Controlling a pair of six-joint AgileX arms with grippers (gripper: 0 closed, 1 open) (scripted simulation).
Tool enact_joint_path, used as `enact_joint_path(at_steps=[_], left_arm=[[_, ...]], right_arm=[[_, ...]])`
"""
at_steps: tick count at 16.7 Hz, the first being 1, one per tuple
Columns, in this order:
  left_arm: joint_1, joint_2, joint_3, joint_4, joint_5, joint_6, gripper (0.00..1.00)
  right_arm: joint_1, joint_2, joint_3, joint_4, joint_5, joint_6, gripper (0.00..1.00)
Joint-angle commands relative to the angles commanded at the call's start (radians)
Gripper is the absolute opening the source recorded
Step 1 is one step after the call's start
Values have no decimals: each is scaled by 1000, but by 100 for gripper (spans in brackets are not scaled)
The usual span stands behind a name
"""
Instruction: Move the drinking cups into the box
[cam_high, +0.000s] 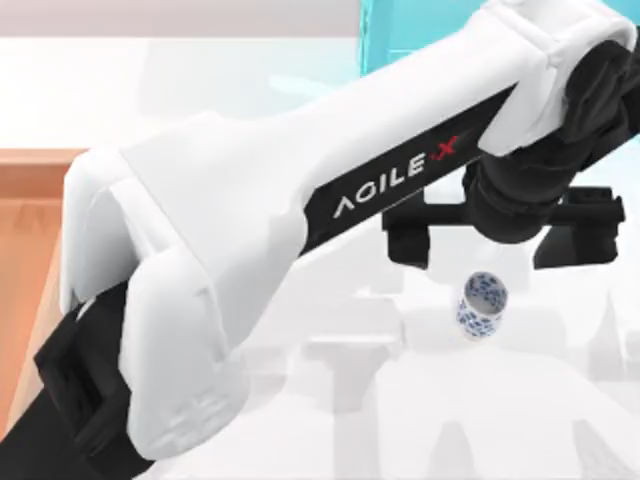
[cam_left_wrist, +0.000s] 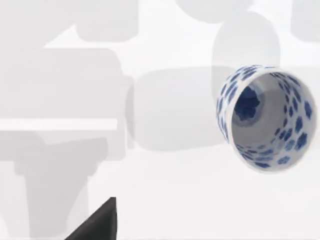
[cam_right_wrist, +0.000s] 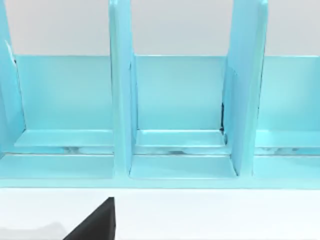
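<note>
A white drinking cup with a blue floral pattern (cam_high: 482, 305) stands upright on the white table at the right of the top view. In the left wrist view the same cup (cam_left_wrist: 265, 117) turns its mouth toward the camera. My left arm stretches from the lower left across the table. Its gripper (cam_high: 495, 245) hangs just above the cup, open, with the cup between and below the two dark fingers and not held. The box (cam_high: 30, 170) with tan walls and an orange-brown floor sits at the far left edge, partly behind the left arm.
A turquoise shelf unit (cam_high: 400, 30) stands at the back of the table. The right wrist view faces this shelf unit (cam_right_wrist: 175, 100) and its upright dividers from close by. White tabletop (cam_high: 500, 420) spreads around the cup.
</note>
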Motion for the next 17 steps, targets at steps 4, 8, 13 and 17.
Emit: enact_joint_path(at_steps=[4, 8, 13, 17], left_arm=[[11, 5, -106, 112, -1, 12, 100], [26, 22, -266, 302, 2, 28, 100], [32, 31, -333, 371, 2, 34, 100], [32, 31, -333, 371, 2, 34, 85]], right_arm=[[0, 0, 0, 0, 0, 0, 100], [0, 0, 0, 0, 0, 0, 100], [0, 0, 0, 0, 0, 0, 100], [0, 0, 0, 0, 0, 0, 100]])
